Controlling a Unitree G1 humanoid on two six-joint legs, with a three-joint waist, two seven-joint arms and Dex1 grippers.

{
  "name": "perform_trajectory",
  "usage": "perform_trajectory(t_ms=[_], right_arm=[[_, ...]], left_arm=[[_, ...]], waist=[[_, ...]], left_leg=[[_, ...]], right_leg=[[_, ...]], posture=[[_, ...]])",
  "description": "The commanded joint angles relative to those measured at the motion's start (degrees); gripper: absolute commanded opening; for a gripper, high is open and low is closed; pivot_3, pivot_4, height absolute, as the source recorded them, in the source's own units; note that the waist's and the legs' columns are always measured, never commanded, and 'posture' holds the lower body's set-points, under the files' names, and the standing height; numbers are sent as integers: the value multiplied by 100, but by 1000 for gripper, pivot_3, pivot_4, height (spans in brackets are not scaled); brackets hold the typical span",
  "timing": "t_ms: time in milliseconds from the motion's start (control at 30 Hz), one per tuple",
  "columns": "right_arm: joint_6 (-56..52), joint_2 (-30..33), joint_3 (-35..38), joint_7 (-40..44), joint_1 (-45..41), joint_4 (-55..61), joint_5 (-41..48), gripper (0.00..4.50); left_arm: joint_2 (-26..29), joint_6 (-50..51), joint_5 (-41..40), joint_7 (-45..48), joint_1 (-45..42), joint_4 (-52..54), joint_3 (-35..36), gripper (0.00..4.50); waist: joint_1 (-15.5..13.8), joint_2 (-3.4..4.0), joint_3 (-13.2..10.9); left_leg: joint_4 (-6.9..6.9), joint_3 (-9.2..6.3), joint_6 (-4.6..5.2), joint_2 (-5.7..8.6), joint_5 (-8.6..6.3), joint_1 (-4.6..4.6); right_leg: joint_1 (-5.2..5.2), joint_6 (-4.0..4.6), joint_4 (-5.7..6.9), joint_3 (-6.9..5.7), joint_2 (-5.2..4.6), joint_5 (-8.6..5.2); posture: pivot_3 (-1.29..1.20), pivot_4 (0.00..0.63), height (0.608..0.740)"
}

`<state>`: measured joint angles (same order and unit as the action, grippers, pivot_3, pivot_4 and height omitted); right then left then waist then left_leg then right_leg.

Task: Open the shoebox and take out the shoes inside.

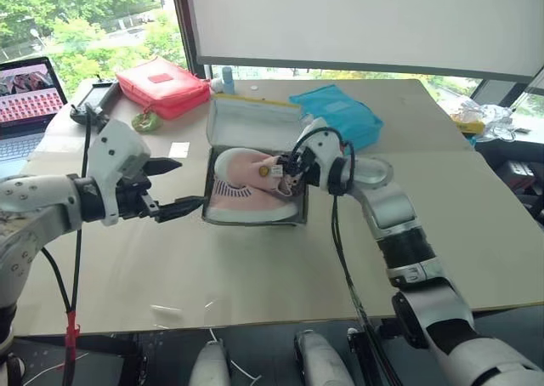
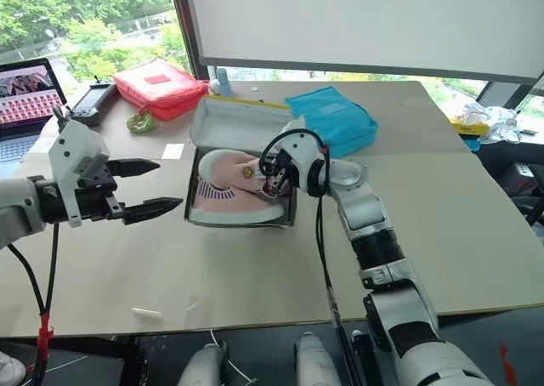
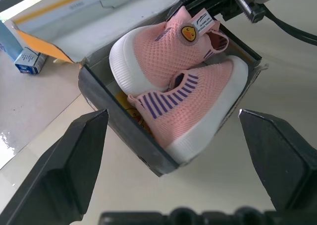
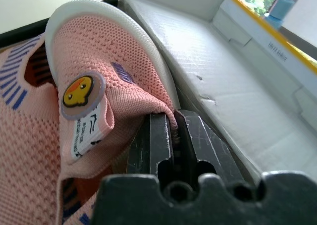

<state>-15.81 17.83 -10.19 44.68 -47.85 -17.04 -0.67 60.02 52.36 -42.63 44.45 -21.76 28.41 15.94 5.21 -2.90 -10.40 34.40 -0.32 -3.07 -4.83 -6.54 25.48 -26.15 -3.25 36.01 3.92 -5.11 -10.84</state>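
The shoebox [image 1: 255, 221] stands open in the middle of the table, black walls low, its white-lined lid [image 1: 251, 121] folded back away from me. Two pink-and-white shoes [image 1: 240, 201] lie inside, one [image 3: 163, 51] tilted up over the other [image 3: 203, 98]. My right gripper [image 1: 287, 178] reaches into the box from the right and is shut on the pink knit heel collar of the raised shoe [image 4: 94, 56], the fabric pinched between its black fingers [image 4: 158, 136]. My left gripper [image 1: 191, 183] hovers open just left of the box, holding nothing.
A red pouch [image 1: 161, 84] lies at the back left and a blue pouch [image 1: 340, 114] behind the box on the right. A laptop [image 1: 30, 97] sits at the far left, with a black controller [image 1: 93, 105], a green object [image 1: 146, 121] and a white card [image 1: 178, 150] nearby.
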Motion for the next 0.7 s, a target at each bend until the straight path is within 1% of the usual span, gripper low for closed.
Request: perform_trajectory(t_ms=[33,67,133,200,300,367,467,633,667,700], right_arm=[[833,143,-386,-112,11,87,-473,218],[1257,246,-647,54,76,122,-650,218],[1450,32,-543,7,112,139,-409,218],[1797,45,-555,-86,26,16,-525,218],[1320,-354,135,-74,-83,-49,399,218],[955,-500,571,-157,-168,-262,862,218],[754,-604,837,-277,-172,-398,1117,218],[514,-865,1237,-722,-190,-527,1466,218],[455,-905,1284,-771,-194,-532,1517,218],[540,-867,1143,-688,-142,-515,1394,218]], left_arm=[[-9,-155,59,9,-166,30,-19,4500],[-31,-160,65,5,-203,9,-54,4500],[-73,-172,83,7,-258,-17,-117,4500],[-95,-182,118,21,-287,-41,-154,4500],[-113,-191,144,34,-320,-68,-175,4500],[-119,-208,143,33,-295,-52,-175,4500],[-127,-210,126,21,-247,-1,-157,4500],[-141,-190,97,-3,-222,53,-140,4500],[-146,-190,97,-7,-229,54,-149,4500],[-154,-190,97,-11,-240,52,-161,4500]], waist=[[-4,0,0],[-4,0,0],[15,0,0],[48,0,0],[38,0,0],[32,0,0],[-3,-1,0],[-35,0,-1],[-30,0,-1],[-27,0,-1]], left_leg=[[0,0,0,0,0,0],[-1,0,0,0,0,0],[-1,0,0,0,0,1],[-5,0,1,-1,0,0],[-7,-1,5,-1,3,-1],[-6,-1,32,-1,20,0],[-5,-1,30,0,19,2],[-7,-1,28,-1,18,3],[-8,-1,28,-1,18,3],[-8,-1,29,-1,18,3]], right_leg=[[0,0,-1,0,0,0],[0,0,-2,0,0,0],[-1,0,-3,0,0,0],[-3,-1,-2,1,3,0],[-3,-1,0,1,3,0],[-1,-2,0,0,3,1],[0,-3,0,1,2,2],[-1,-2,-1,1,3,1],[-1,-2,-1,1,2,1],[-2,-2,-1,0,3,1]], posture=[[0,150,729],[0,150,729],[0,150,729],[0,150,729],[0,150,729],[0,150,729],[0,150,729],[0,150,729],[0,150,729],[0,150,729]])
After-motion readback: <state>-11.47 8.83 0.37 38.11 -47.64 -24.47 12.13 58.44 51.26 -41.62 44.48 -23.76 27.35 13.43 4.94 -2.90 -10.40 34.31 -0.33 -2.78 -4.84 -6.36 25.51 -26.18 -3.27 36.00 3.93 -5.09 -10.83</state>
